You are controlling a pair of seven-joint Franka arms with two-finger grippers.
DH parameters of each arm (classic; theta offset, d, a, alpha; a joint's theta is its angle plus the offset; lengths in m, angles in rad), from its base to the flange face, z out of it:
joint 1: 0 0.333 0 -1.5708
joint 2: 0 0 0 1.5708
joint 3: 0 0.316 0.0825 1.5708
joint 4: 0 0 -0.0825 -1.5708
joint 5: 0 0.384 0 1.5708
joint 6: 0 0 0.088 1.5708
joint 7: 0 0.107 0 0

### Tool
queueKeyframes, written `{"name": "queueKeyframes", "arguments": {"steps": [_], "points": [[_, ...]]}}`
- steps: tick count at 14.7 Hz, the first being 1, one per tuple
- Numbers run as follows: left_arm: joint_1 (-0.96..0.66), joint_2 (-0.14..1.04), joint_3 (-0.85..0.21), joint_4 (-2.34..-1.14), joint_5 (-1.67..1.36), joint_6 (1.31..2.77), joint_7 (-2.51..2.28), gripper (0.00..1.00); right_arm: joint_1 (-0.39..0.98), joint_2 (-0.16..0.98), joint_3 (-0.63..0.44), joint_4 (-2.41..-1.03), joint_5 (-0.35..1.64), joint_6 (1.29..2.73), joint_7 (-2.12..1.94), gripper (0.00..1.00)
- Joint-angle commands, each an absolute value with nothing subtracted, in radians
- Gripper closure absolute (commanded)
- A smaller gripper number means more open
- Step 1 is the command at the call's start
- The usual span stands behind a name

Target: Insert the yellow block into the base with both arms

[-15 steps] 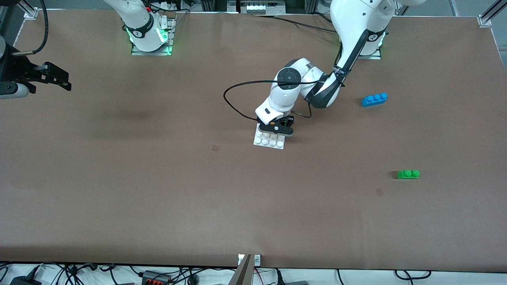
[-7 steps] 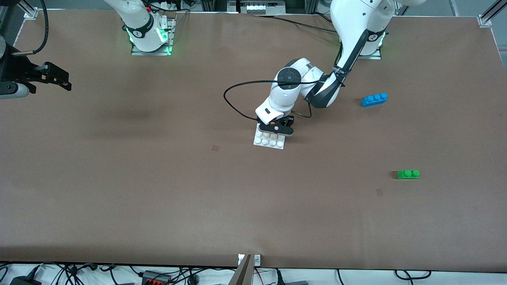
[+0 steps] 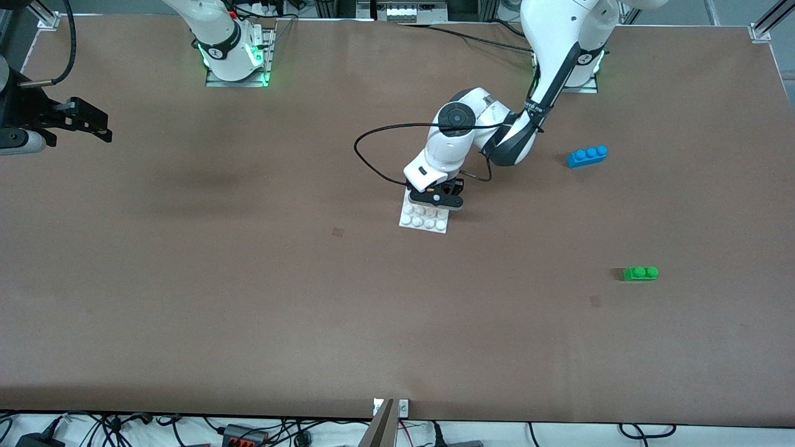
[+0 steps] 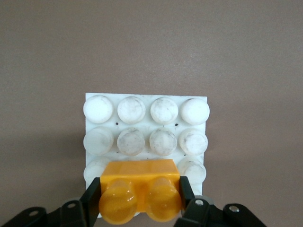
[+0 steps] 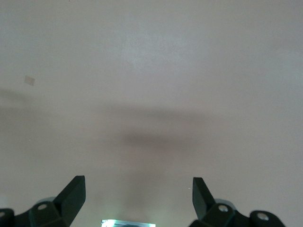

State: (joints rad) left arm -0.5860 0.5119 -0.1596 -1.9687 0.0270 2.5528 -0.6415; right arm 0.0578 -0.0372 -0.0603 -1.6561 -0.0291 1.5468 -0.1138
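My left gripper [image 3: 436, 200] is over the edge of the white studded base [image 3: 423, 218] that lies farther from the front camera, near the table's middle. In the left wrist view it [image 4: 139, 196] is shut on the yellow block [image 4: 140, 191], one black finger [image 4: 92, 198] at each end. The block, studs up, sits against the base [image 4: 147, 127] over its middle studs in the rows by the gripper. The block is hidden in the front view. My right gripper [image 3: 93, 127] waits, open and empty [image 5: 138, 189], over the right arm's end of the table.
A blue three-stud brick [image 3: 587, 155] lies toward the left arm's end of the table. A green two-stud brick [image 3: 640, 273] lies nearer to the front camera than it. A black cable [image 3: 372, 149] loops from the left wrist above the table.
My left gripper and wrist have shifted slightly toward the left arm's base, and the base has shifted slightly with them. The right arm has not moved.
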Motion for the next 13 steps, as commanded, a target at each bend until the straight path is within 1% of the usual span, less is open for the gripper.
{"name": "queueKeyframes", "arguments": {"steps": [1,4,6,13], "points": [[-0.575,0.515,-0.164,-2.020,0.061,2.559,-0.647,0.51,0.060,-0.046,-0.057,-1.651,-0.037,1.532,-0.109,0.00],[-0.572,0.529,-0.164,-2.019,0.061,2.566,-0.646,0.51,0.060,-0.046,-0.057,-1.651,-0.037,1.532,-0.109,0.00],[-0.571,0.558,-0.164,-2.011,0.061,2.605,-0.646,0.51,0.060,-0.046,-0.057,-1.651,-0.037,1.532,-0.109,0.00],[-0.572,0.574,-0.163,-2.005,0.061,2.620,-0.646,0.52,0.060,-0.046,-0.057,-1.651,-0.037,1.532,-0.109,0.00]]}}
